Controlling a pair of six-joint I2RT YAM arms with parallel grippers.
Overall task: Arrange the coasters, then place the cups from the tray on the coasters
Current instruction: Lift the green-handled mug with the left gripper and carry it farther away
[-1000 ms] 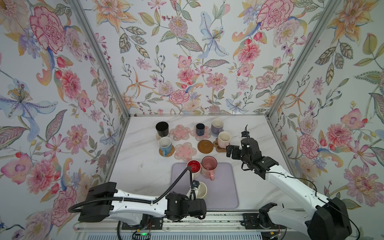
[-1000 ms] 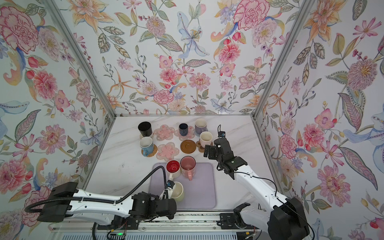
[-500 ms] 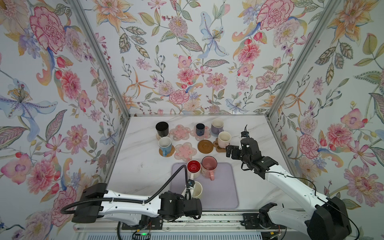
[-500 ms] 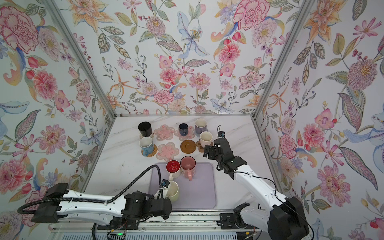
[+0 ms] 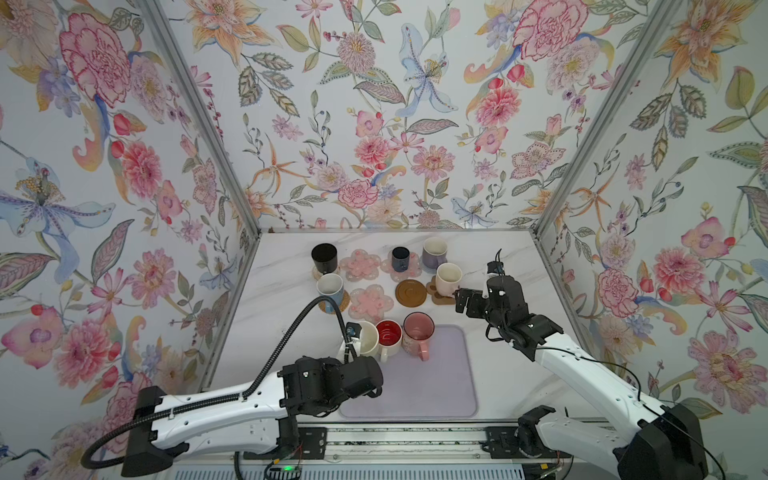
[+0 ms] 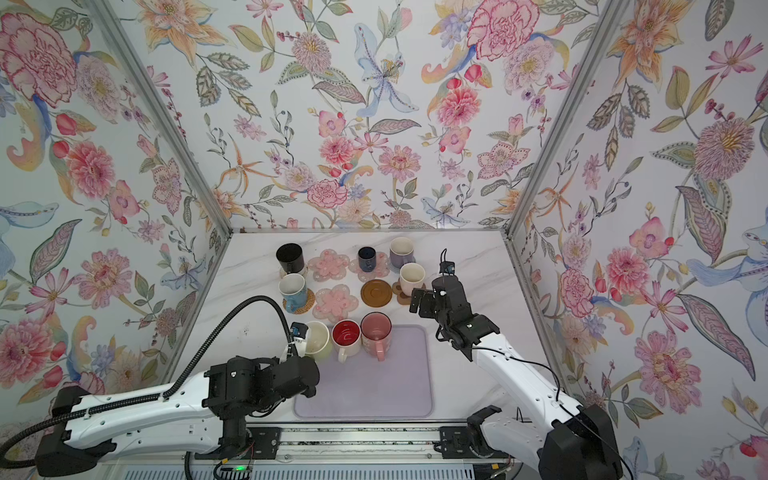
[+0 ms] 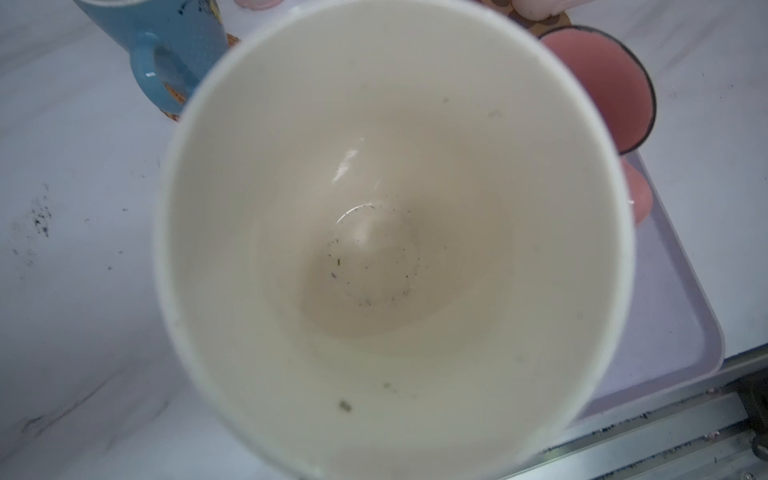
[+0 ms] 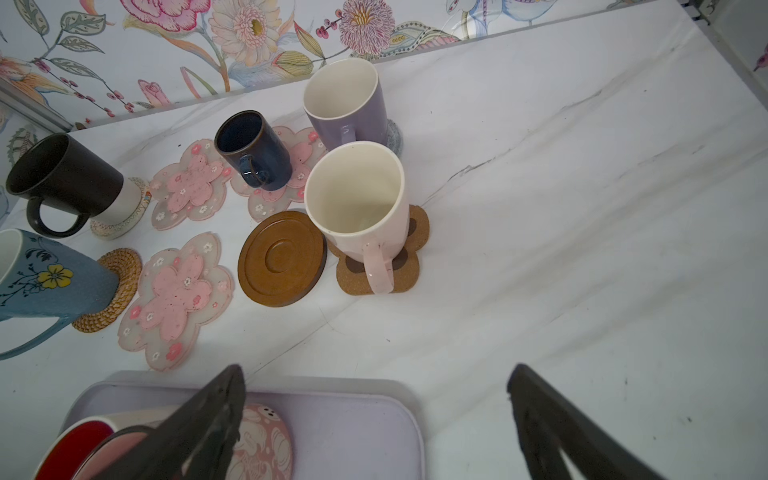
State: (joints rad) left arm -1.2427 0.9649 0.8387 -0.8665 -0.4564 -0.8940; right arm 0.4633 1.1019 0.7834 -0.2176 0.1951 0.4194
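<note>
Left gripper (image 5: 352, 337) clamping tight on cream-green cup (image 5: 368, 337) at tray (image 5: 436, 386) edge — right gripper (image 8: 376, 370) gaping wide, holding nothing, hovering near cream-pink cup (image 8: 357, 199).

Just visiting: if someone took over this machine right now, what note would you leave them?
Left gripper: shut on the cream-green cup, at the tray's left edge.
Right gripper: open, empty, beside the cream-pink cup.
Done: coasters laid out; the black cup, light blue cup, navy cup, lavender cup and cream-pink cup stand on coasters.
To do: the cream-green cup, red-inside cup and pink floral cup (both on the tray) need the three bare coasters: far flower coaster, near flower coaster, brown disc.
</note>
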